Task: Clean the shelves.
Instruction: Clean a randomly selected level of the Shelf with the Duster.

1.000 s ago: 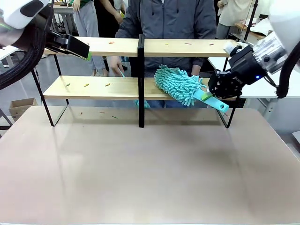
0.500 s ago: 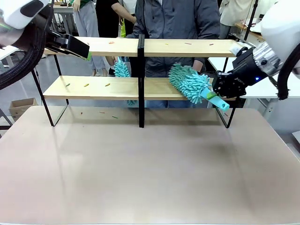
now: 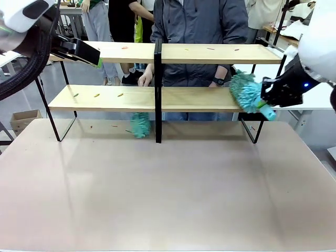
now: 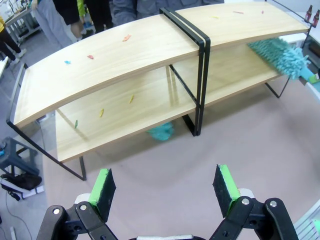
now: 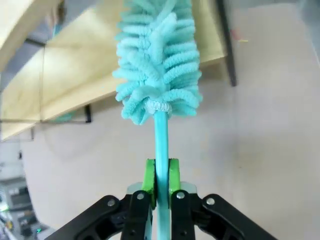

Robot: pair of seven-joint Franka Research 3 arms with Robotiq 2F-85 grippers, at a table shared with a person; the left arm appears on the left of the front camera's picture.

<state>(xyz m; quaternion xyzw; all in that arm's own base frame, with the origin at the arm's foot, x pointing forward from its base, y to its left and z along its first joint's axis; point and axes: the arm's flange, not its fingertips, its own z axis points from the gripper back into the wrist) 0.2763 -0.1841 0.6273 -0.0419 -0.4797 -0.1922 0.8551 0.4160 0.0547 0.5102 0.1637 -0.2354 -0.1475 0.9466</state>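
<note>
Here, your right gripper (image 5: 160, 182) has its green pads clamped together on the thin teal handle of a fluffy microfiber duster (image 5: 159, 65). The duster head stands straight ahead of those fingertips. Just beyond the head is the right end of the lower board of the shelves (image 3: 184, 100), and whether the fibres touch the wood cannot be told.

Your left gripper (image 4: 165, 185) holds nothing, with its fingers (image 4: 104, 185) wide apart. The whole two-tier rack lies ahead of those fingertips, well apart from them.

The job looks partly done. The lower board's right half, nearest the duster-holding fingers, appears free of bits. Small coloured scraps (image 4: 126, 37) are left along the top board on both sides of the black centre upright, and more lie on the lower board's left half, all far from the right fingers. A few specks also sit on the beige tabletop (image 3: 168, 189) under the left half.

The two boards are the only holders here, and they carry nothing but those scraps.

A person (image 3: 199, 21) stands behind the rack. A second teal duster (image 3: 139, 125) hangs below the lower board, beside the upright.
</note>
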